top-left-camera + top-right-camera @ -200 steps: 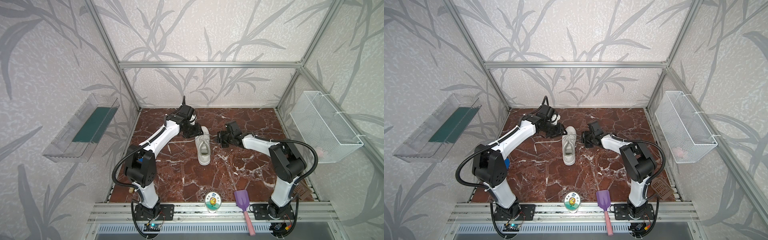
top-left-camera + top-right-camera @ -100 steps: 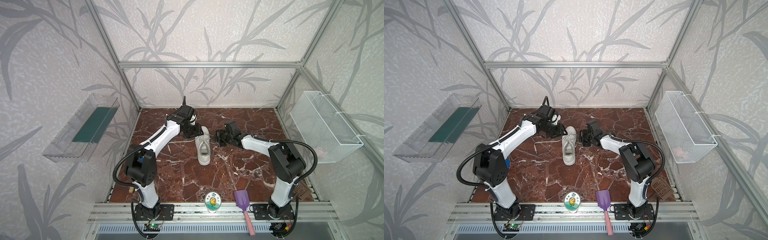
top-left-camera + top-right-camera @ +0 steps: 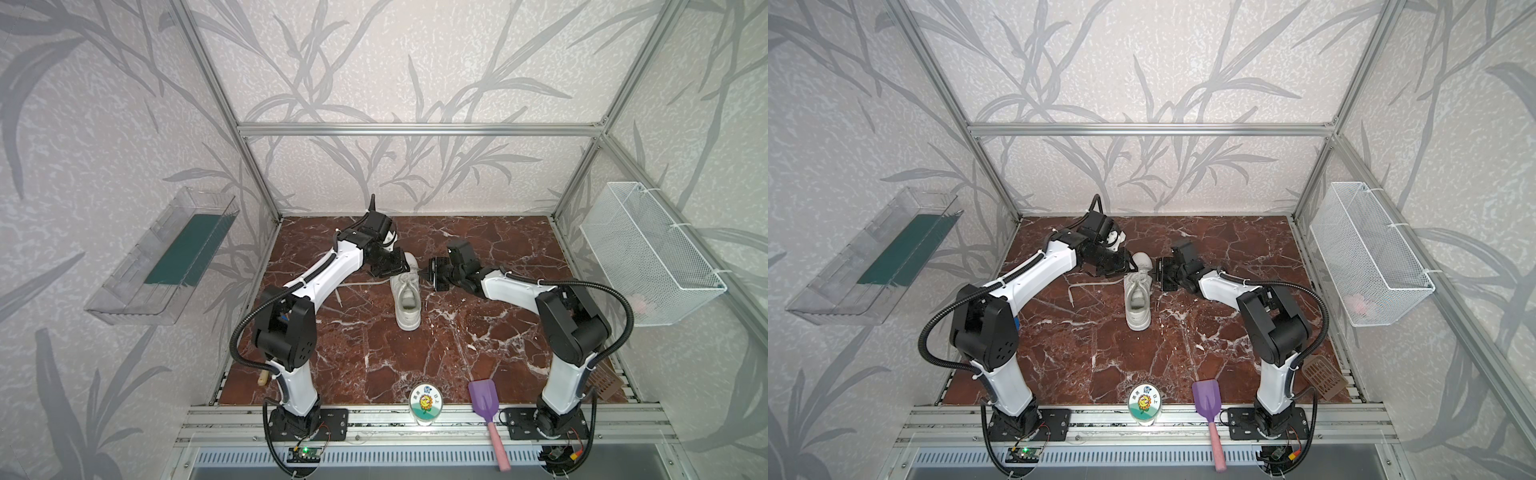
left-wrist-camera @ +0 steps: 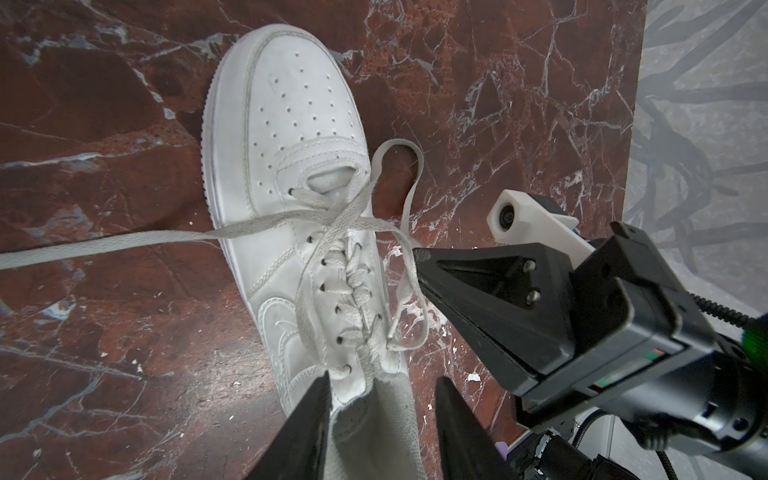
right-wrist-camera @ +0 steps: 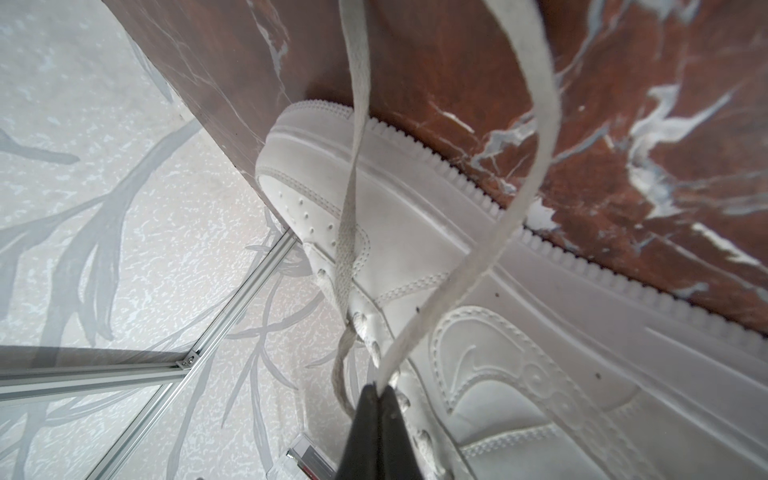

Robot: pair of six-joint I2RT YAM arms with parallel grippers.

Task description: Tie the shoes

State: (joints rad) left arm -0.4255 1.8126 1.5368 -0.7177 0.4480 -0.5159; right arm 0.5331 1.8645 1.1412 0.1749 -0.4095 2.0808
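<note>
**A:** Where is the white low-top sneaker (image 3: 406,296) (image 3: 1137,301) to be found?

**B:** It is seen sole-down on the red-brown marble tabletop (image 3: 374,357), between the two grippers. Its laced part lies directly under the left gripper (image 4: 383,388) and just beside the tips of the right gripper (image 5: 380,392).

**A:** How is the left gripper set?

**B:** Its black fingers (image 4: 309,415) are held apart, astride the sneaker's greyish tongue. One finger is seen against the tongue's edge and the other stands clear of it. Nothing is pinched there.

**A:** And the right gripper?

**B:** Its jaws are pressed together on a flat white lace (image 5: 536,137), which is caught at the very tips. From that pinch a slack loop is formed in the air beside the shoe and is led back to the eyelets.

**A:** Is the other lace end (image 4: 104,249) held?

**B:** No. It is left lying on the tabletop, trailing away from the right gripper and out past the left one. The strands are crossed over the upper eyelets, but whether a knot is drawn there cannot be told.

**A:** What else is seen?

**B:** A purple plastic scoop with a pink handle (image 3: 482,401) and a round lid printed with a flower (image 3: 426,405) are placed well apart from both grippers, near the arm bases.
</note>
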